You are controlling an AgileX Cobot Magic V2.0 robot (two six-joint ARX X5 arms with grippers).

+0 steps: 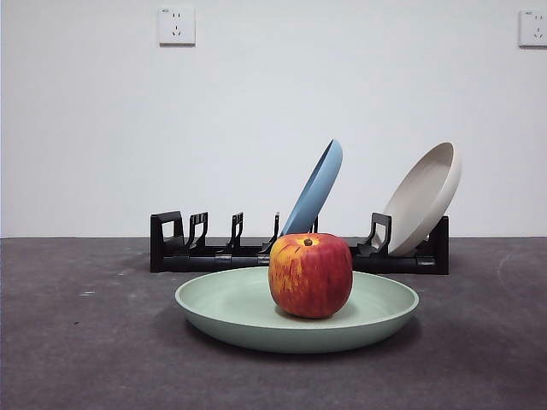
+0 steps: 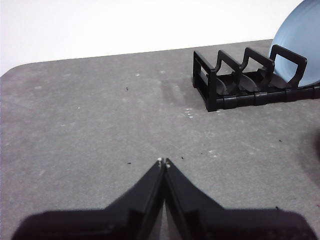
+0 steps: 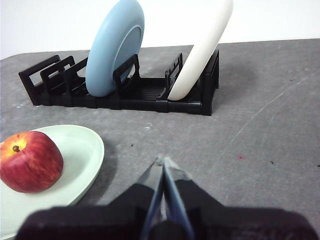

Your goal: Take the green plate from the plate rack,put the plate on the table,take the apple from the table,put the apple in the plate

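The apple (image 1: 309, 275) sits in the plate (image 1: 224, 309) on the table (image 1: 77, 342), in front of the rack (image 1: 179, 249), so you have nothing left to grasp. Your left gripper (image 2: 163, 162) and right gripper (image 3: 162, 161) are both pressed together and empty; hold them clear of the plate's rim.

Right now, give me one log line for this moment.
apple: in green plate | plate: on table | left tool: shut, empty | right tool: shut, empty

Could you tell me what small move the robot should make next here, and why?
Probably none beyond keeping both arms parked: the round red apple already sits in the pale sage green plate on the dark grey table, and the left gripper and right gripper are shut, holding nothing.
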